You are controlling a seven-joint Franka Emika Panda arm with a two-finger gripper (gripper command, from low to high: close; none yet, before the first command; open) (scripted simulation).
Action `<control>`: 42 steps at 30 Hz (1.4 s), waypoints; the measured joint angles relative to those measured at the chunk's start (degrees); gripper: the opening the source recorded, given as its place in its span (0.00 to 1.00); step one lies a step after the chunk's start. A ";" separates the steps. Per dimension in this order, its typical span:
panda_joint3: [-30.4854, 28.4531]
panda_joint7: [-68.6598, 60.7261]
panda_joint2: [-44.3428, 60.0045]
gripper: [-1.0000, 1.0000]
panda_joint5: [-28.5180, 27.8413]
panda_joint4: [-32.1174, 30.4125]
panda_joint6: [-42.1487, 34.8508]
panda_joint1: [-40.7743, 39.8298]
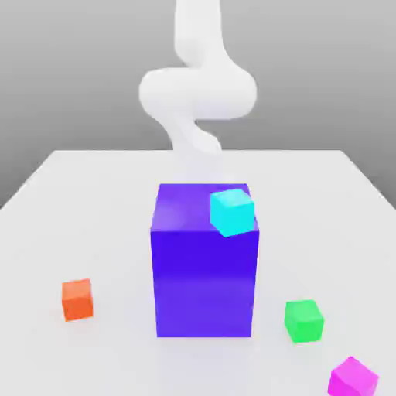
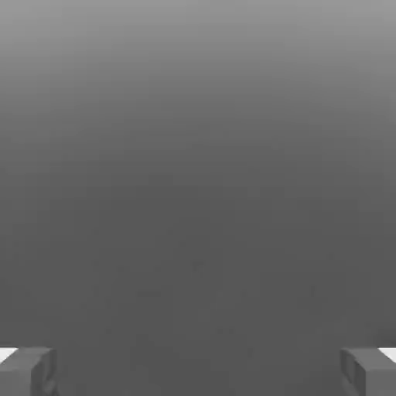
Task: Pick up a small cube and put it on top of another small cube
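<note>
You have a white desk (image 1: 93, 201) in front of you with a tall purple block (image 1: 204, 271) standing upright near its middle. On the block's top face, at the front corner towards the exterior view's right, sits a small cyan cube (image 1: 232, 211); it is turned a little askew and reaches the block's edge. Three more small cubes lie on the desk, all well apart from one another. The orange cube (image 1: 77, 299) is on the exterior view's left of the block. The green cube (image 1: 303, 320) is on the exterior view's right, near the block's front corner but not touching it. The magenta cube (image 1: 353, 378) lies nearer the camera than the green one and further to the exterior view's right, close to the frame's lower corner.

Behind the block, the white arm (image 1: 198, 89) rises in a curve from the far side of the desk.

In the hand view, your hand (image 2: 198, 371) is spread wide: one grey fingertip (image 2: 27, 371) sits at each side of the picture, with nothing between them but plain grey background
</note>
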 joint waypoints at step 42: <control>8.35 -4.03 70.15 0.00 -10.83 4.32 22.83 13.55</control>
